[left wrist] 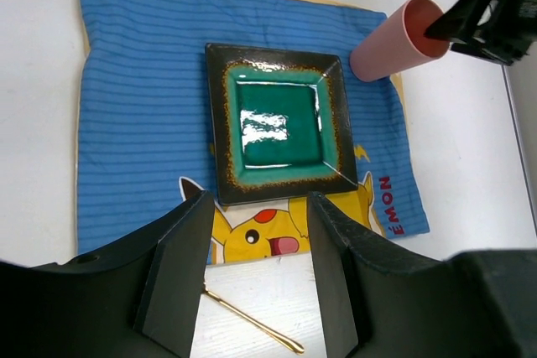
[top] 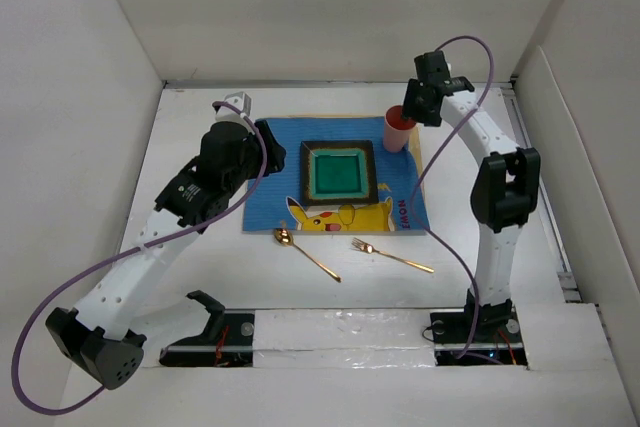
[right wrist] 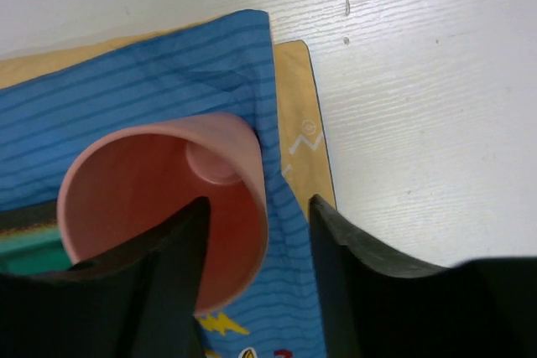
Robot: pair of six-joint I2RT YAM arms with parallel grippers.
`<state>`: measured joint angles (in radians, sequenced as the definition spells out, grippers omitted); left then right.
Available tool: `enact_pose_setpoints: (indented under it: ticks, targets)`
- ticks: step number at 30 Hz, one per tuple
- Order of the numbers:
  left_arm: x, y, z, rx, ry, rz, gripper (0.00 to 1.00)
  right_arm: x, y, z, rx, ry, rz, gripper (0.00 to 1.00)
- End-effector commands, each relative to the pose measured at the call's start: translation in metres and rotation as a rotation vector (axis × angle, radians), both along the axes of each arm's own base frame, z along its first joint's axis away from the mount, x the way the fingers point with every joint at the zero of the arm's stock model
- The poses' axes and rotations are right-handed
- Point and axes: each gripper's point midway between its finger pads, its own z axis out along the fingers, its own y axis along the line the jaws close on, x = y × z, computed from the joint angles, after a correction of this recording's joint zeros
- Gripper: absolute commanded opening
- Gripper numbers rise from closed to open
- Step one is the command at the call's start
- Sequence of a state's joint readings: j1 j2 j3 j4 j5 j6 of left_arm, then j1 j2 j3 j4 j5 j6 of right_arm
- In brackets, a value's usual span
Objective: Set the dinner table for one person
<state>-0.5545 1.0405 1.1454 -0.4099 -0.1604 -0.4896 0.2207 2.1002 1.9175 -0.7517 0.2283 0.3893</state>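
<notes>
White dinner table [top: 200,277] carries a blue placemat [top: 280,157], the pink cup [top: 398,131] on its far right corner. The right gripper [right wrist: 256,207] straddles its rim, jaws wide; closing off-centre could tip it. The left gripper [left wrist: 258,199] hovers, jaws wide.

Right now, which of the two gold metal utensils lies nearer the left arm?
The gold metal spoon with the oval bowl; the pronged gold metal fork lies farther right.

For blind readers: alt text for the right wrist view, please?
The right gripper holds its open jaws astride the rim of a pink cup, one inside, one outside. Below lies the corner of a blue striped placemat on the white table.
</notes>
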Motion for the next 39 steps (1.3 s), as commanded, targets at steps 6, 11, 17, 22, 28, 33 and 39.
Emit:
enact_pose_setpoints:
  ticks: [6,11,17,22,28,33,39]
  targets:
    - [0.008,0.014,0.055,0.021,-0.127,0.051,0.43,-0.03,-0.01,0.151,0.09,-0.289,0.032,0.64]
    - [0.009,0.016,0.071,0.024,-0.16,0.058,0.13,-0.089,0.042,0.189,0.19,-0.402,0.217,0.07]
    - [0.011,0.018,0.083,0.03,-0.183,0.064,0.0,-0.207,0.176,0.106,0.342,-0.284,0.651,0.0]
    - [0.012,0.023,0.106,0.04,-0.229,0.079,0.15,-0.292,0.254,0.038,0.36,-0.155,0.845,0.22]
    - [0.009,0.024,0.112,0.035,-0.241,0.069,0.24,-0.313,0.294,-0.03,0.149,-0.072,0.922,0.54]
    - [0.003,0.025,0.108,0.026,-0.237,0.064,0.27,-0.322,0.321,-0.059,0.075,-0.045,0.984,0.55]
    - [-0.001,0.027,0.105,0.025,-0.234,0.065,0.27,-0.316,0.325,-0.092,0.013,-0.014,0.949,0.54]
